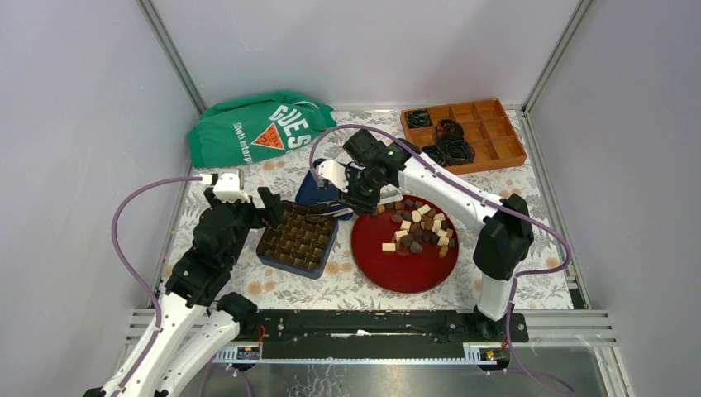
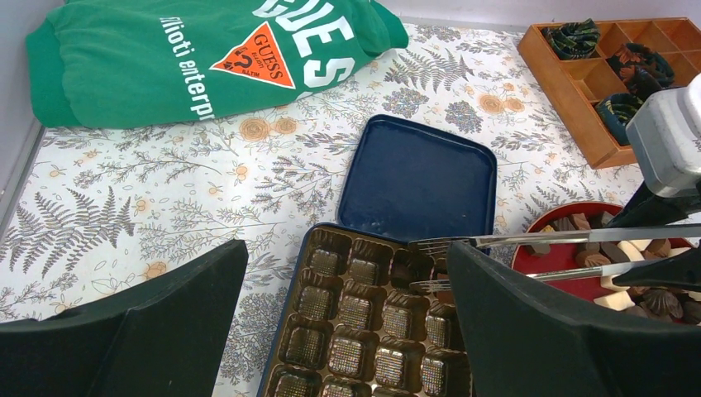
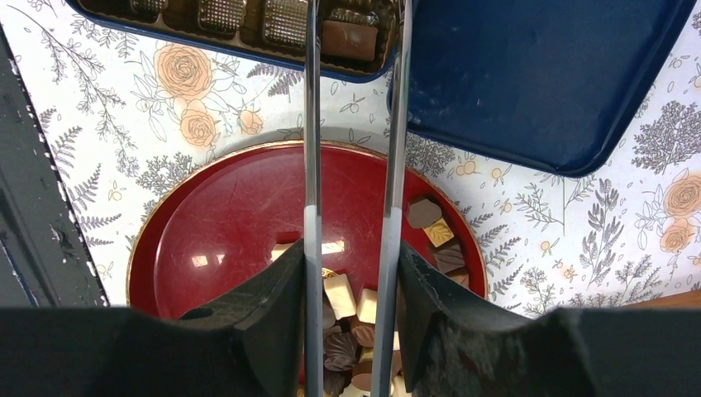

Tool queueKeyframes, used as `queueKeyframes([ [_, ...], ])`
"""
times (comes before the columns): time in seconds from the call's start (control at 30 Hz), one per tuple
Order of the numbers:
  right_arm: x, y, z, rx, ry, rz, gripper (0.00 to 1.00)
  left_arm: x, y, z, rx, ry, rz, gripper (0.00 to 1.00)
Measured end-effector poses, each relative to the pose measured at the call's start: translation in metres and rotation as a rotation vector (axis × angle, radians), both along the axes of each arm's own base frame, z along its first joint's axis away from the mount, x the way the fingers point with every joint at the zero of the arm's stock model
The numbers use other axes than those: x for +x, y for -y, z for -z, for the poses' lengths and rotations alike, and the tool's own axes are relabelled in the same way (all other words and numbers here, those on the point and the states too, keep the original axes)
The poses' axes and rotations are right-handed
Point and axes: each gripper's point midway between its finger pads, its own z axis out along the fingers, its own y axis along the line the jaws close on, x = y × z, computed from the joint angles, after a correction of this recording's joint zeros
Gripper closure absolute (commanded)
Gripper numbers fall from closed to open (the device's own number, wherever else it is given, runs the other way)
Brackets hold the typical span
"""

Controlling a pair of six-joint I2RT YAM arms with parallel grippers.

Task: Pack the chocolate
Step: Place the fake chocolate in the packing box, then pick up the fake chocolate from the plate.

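The red plate sits on the flowered desk in front of the right arm, with the chocolate pieces heaped on its far-right part. They are dark, mid-brown and cream, all jumbled together. Just left of the plate lies the blue box, and nearly all of its brown cells are bare. Its lid rests flat beyond the plate's far-left rim.

The right tool hangs over the plate's far-left edge, squeezed onto a pair of metal tongs. The prongs stand apart and reach from the plate across to the box's nearest corner. One mid-brown piece lies in a corner cell between the prongs, but I can't tell whether they touch it.

The left tool hovers on the box's far side from the plate — spread wide, gripping nothing.

Well beyond the plate sit a green bag and a wooden divided tray.
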Motion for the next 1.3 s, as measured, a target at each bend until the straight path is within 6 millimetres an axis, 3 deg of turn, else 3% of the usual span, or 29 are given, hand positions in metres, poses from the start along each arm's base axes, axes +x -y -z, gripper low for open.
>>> queueKeyframes([
  [0.17,-0.005,0.004,-0.007,0.016,0.002,-0.002,0.55,0.000,0.000,0.000,-0.001,0.001,0.000,0.02],
  [0.3,-0.019,0.027,-0.024,0.072,-0.016,0.012,0.55,0.000,0.001,0.000,-0.002,0.000,0.006,0.01],
  [0.4,-0.021,0.056,-0.040,0.139,-0.029,0.062,0.55,-0.001,0.003,0.000,-0.004,-0.001,0.017,0.01],
  [0.43,-0.022,0.082,-0.048,0.175,-0.031,0.115,0.55,-0.001,0.004,0.000,-0.005,-0.003,0.022,0.01],
  [0.47,-0.022,0.083,-0.048,0.176,-0.031,0.118,0.55,-0.001,0.005,0.001,-0.005,-0.005,0.026,0.01],
  [0.53,-0.021,0.109,-0.051,0.206,-0.018,0.178,0.55,0.000,0.008,0.002,-0.006,-0.011,0.041,0.01],
  [0.7,-0.048,0.169,-0.032,0.195,-0.038,0.313,0.55,0.002,0.015,0.009,-0.001,-0.038,0.071,0.01],
  [0.8,-0.067,0.194,-0.014,0.163,-0.060,0.369,0.55,0.003,0.019,0.014,0.004,-0.061,0.087,0.01],
  [1.0,-0.092,0.209,0.005,0.116,-0.090,0.360,0.55,0.005,0.023,0.021,0.009,-0.086,0.106,0.01],
  [1.3,-0.093,0.211,0.025,0.061,-0.148,0.308,0.55,0.005,0.024,0.021,0.008,-0.089,0.111,0.01],
])
